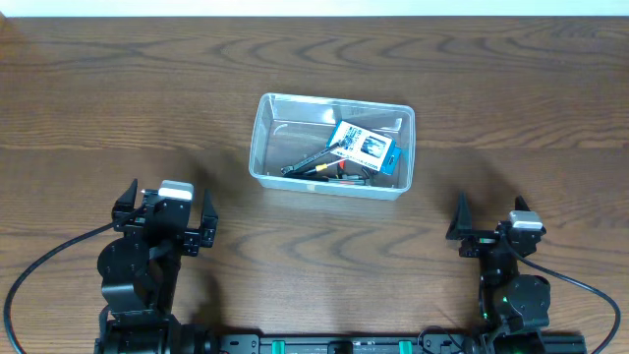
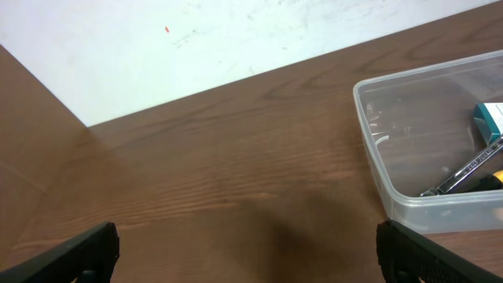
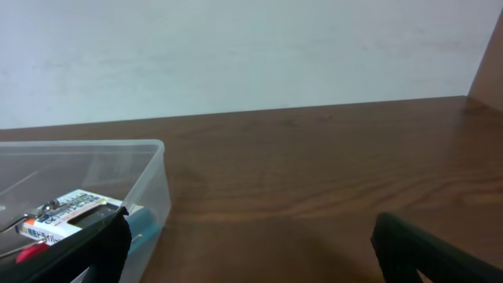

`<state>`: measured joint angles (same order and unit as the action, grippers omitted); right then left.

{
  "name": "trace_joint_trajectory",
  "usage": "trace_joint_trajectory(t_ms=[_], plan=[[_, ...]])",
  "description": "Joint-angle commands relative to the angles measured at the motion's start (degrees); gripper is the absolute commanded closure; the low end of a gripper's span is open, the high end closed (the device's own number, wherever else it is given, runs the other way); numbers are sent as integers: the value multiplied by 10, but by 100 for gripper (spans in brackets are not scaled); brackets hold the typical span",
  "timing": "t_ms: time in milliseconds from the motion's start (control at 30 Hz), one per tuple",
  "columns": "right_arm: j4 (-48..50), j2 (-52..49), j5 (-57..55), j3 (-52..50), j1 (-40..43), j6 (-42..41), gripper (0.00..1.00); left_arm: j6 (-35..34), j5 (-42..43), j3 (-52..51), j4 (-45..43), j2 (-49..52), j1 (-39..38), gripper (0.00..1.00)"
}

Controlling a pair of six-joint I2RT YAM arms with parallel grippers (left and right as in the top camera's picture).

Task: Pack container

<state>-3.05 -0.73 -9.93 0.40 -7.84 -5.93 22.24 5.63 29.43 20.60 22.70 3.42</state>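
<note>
Jaws stand wide and empty on both the black left gripper (image 1: 169, 190) and the black right gripper (image 1: 489, 210), at the near edge. Beyond them, centred on the brown wooden table (image 1: 118, 98), stands the clear rectangular plastic container (image 1: 295, 99) (blue-and-white cardboard box (image 1: 366, 147) and hand tools (image 1: 316, 165) inside).

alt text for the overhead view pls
A clear tub sits in the middle of a wood table, holding a blue-and-white box and a few slim items. The left tool and right tool rest near the front edge, open, empty and apart from the tub.
</note>
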Motion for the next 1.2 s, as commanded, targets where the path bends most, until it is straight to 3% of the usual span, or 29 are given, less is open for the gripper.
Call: trace_joint_trajectory(t_ms=[0, 700, 933, 1167], plan=[[-2, 4, -10, -1, -7, -11, 1, -7, 3, -1, -1, -3, -1, 2], [-2, 4, -10, -1, -7, -11, 1, -8, 4, -1, 12, -7, -1, 2], [-2, 4, -10, -1, -7, -11, 1, -157, 44, -21, 68, -92, -49, 2], [-2, 4, -10, -1, -7, -11, 1, -256, -16, -135, 7, -210, -74, 2]])
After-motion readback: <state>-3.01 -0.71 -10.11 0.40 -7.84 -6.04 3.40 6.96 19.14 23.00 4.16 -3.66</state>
